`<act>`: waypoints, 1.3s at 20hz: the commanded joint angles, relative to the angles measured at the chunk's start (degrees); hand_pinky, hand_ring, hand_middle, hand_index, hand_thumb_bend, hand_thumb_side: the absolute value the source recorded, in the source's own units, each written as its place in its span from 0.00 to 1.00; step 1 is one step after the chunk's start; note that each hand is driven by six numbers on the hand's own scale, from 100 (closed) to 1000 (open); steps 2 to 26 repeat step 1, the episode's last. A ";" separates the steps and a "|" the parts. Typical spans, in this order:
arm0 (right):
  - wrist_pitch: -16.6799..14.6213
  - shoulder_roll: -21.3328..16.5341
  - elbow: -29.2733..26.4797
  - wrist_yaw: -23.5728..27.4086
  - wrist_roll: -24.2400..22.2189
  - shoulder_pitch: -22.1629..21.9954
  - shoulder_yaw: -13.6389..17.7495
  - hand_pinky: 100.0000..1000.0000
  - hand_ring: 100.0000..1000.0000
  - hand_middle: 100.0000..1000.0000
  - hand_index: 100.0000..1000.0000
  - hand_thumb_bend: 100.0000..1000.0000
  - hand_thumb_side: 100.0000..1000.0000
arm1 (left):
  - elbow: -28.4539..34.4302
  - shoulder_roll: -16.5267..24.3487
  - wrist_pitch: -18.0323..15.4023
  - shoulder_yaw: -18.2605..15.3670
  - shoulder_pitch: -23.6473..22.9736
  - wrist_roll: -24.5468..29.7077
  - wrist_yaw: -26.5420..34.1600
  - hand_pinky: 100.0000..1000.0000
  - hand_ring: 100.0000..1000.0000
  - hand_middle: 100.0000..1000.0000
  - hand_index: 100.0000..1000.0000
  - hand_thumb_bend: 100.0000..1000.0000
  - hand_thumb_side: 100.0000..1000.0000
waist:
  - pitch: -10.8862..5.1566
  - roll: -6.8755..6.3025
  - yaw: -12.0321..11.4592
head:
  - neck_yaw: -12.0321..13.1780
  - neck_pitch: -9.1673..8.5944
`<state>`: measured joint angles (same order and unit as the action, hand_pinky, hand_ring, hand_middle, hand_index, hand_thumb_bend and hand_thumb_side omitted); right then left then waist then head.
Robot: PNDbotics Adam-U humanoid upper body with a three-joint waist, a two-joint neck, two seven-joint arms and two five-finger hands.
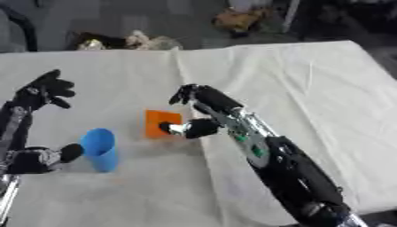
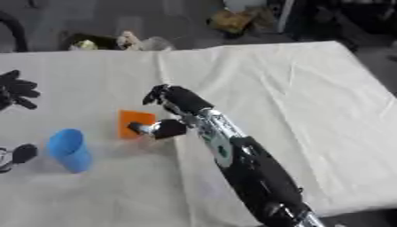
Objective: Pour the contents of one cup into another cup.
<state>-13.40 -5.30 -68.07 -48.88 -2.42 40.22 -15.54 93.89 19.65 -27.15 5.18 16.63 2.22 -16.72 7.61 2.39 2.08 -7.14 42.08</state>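
Observation:
An orange cup (image 1: 159,123) stands on the white cloth near the middle of the table. To its lower left stands a blue cup (image 1: 101,149), upright. My right hand (image 1: 208,101) comes in from the lower right and is open just right of the orange cup. Its fingers arch above and behind the cup, and its thumb (image 1: 194,128) reaches the cup's right side. My left hand (image 1: 40,94) is spread open at the left edge, fingers up and well above the blue cup, with its thumb (image 1: 68,153) close to that cup's left side. What is inside the cup is hidden.
A white cloth (image 1: 310,88) covers the whole table, with a crease running down its middle. Beyond the far edge, on the floor, lie some objects (image 1: 128,41) and a brown heap (image 1: 239,20). The table's right edge slants down at the far right.

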 commanded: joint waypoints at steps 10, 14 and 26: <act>2.42 -1.98 -4.92 3.76 2.97 0.61 1.67 0.81 0.61 0.61 0.71 0.44 0.71 | 1.27 0.76 0.43 -0.87 0.34 0.36 0.56 0.53 0.69 0.70 0.94 0.76 0.66 | -0.66 -0.30 0.17 | 0.08 0.22; 2.42 -1.98 -4.92 3.76 2.97 0.61 1.67 0.81 0.61 0.61 0.71 0.44 0.71 | 1.27 0.76 0.43 -0.87 0.34 0.36 0.56 0.53 0.69 0.70 0.94 0.76 0.66 | -0.66 -0.30 0.17 | 0.08 0.22; 2.42 -1.98 -4.92 3.76 2.97 0.61 1.67 0.81 0.61 0.61 0.71 0.44 0.71 | 1.27 0.76 0.43 -0.87 0.34 0.36 0.56 0.53 0.69 0.70 0.94 0.76 0.66 | -0.66 -0.30 0.17 | 0.08 0.22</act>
